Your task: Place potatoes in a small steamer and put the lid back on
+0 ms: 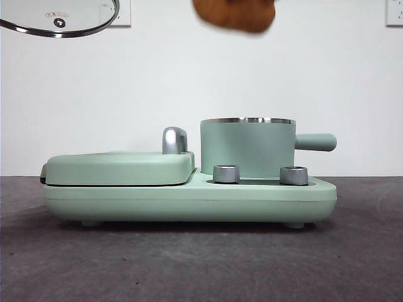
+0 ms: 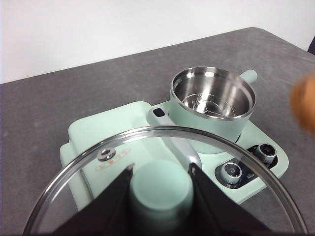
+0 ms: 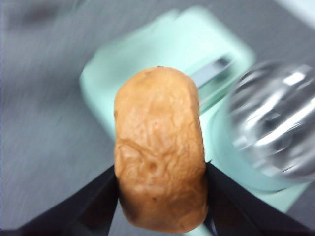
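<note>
The mint-green steamer pot stands open on the right of its base; its steel inside shows empty in the left wrist view. My left gripper is shut on the green knob of the glass lid and holds it high at the left, where the lid's rim shows in the front view. My right gripper is shut on the orange-brown potato, held high above the pot at the top of the front view. It shows blurred at the edge of the left wrist view.
The flat green grill plate with its chrome handle lies shut on the left of the base. Two steel knobs stand at the front of the base. The grey table spreads around.
</note>
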You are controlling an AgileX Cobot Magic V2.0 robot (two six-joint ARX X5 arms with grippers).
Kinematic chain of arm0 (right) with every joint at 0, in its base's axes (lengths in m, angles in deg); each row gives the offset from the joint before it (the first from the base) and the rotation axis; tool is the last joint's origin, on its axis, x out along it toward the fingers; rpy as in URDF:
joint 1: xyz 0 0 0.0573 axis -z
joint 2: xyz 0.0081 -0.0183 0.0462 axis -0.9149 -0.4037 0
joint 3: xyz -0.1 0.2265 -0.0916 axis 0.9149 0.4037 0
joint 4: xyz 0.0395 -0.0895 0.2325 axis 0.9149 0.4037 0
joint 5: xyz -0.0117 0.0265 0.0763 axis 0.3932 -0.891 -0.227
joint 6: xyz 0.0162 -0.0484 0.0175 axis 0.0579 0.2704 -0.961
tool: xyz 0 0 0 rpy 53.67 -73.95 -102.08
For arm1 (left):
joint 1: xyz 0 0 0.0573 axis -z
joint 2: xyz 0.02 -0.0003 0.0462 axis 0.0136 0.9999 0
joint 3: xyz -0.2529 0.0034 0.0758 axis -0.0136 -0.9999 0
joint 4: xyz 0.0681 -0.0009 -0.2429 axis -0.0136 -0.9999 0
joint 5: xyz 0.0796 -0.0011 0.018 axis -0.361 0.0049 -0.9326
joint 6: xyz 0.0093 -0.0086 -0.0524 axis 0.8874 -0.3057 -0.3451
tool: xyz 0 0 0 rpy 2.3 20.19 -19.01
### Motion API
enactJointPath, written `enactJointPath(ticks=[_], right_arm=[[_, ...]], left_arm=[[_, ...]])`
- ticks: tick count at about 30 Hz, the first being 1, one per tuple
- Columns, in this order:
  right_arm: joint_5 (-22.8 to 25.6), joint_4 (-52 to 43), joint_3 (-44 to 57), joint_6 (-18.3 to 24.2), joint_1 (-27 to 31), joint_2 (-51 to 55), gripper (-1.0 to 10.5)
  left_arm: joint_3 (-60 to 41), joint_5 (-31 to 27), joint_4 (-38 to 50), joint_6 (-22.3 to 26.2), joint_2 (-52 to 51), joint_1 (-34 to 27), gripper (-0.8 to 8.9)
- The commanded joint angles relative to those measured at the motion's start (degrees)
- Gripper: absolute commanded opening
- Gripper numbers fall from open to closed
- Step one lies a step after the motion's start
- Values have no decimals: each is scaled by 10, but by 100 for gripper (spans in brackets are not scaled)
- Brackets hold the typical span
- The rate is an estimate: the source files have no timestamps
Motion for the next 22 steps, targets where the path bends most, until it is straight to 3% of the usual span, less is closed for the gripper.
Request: enactJointPath(ticks=[1,9,22], right_arm=[[3,-3,-57,-9,24,-23,235],[-66,19,-199,5,133,-130,235],[-69,64,-335,35,192,-331,235]], left_arm=[[9,-1,17,2,-1,3,14],[9,-1,24,2,-1,3,14],[9,-1,26,2,-1,3,14]])
